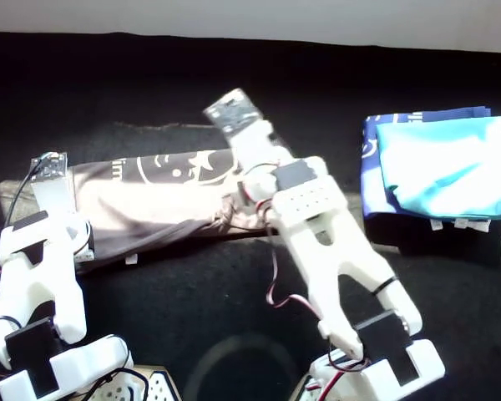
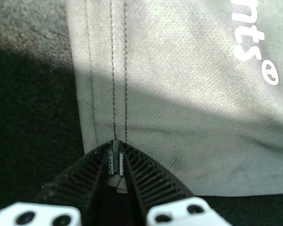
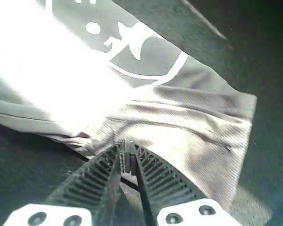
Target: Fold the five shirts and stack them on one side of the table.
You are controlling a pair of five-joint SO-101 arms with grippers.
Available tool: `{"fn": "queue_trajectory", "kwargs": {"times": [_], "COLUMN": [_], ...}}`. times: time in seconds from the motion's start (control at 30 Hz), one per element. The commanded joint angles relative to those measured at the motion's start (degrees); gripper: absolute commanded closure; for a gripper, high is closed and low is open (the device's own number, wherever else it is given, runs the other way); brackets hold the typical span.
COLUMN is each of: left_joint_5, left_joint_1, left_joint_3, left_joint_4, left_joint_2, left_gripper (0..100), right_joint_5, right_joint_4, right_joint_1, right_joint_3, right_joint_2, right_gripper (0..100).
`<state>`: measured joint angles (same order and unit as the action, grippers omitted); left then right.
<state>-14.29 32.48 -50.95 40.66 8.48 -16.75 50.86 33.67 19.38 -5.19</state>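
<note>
At the left end of the black table (image 1: 192,75), the left gripper (image 2: 115,151) has its jaws pressed together on the stitched hem of the grey shirt (image 1: 167,196), pinching the edge right where the double seam runs. The shirt lies stretched out lengthwise across the middle of the table, folded into a long band (white print facing up), with its near edge rumpled.

Toward the shirt's right end, the right gripper (image 3: 126,149) is closed too. It appears to nip a bunched fold of the grey fabric at its tips, though glare makes the exact hold hard to read. The cloth gathers into wrinkles around that spot.

Well apart, at the right side of the table, sits a stack: a turquoise shirt (image 1: 447,163) on top, a blue shirt (image 1: 371,150) under it, and a black shirt (image 1: 451,238) at the bottom.
</note>
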Motion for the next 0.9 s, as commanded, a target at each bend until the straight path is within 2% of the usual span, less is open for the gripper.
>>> {"fn": "queue_trajectory", "kwargs": {"times": [0.0, 0.13, 0.3, 0.43, 0.57, 0.7, 0.87], "left_joint_5": [0.35, 0.35, 0.35, 0.35, 0.35, 0.35, 0.35], "left_joint_1": [0.66, 0.66, 0.66, 0.66, 0.66, 0.66, 0.66], "left_joint_3": [-0.22, -0.22, -0.22, -0.22, -0.13, -0.13, -0.13], "left_joint_4": [-1.32, -1.32, -1.32, -1.32, -1.32, -1.32, -1.32], "left_joint_2": [-0.22, -0.22, -0.22, -0.22, -0.31, -0.31, -0.31], "left_gripper": [99, 99, 99, 99, 99, 99, 99], "right_joint_5": [0.62, 0.70, 8.97, 12.57, 12.48, 12.31, 12.22], "right_joint_4": [-3.56, -5.41, -11.56, -14.55, -13.67, -6.11, -1.89], "right_joint_1": [5.58, 9.45, 9.45, 9.19, 9.27, 9.45, 9.36], "right_joint_3": [-0.13, -0.13, -0.13, -0.22, 0.31, -0.13, 0.31], "right_joint_2": [1.27, 5.41, 11.82, 15.16, 15.43, 15.43, 15.52], "right_gripper": [99.2, 99.2, 99.2, 99.2, 99.2, 99.2, 99.2]}}
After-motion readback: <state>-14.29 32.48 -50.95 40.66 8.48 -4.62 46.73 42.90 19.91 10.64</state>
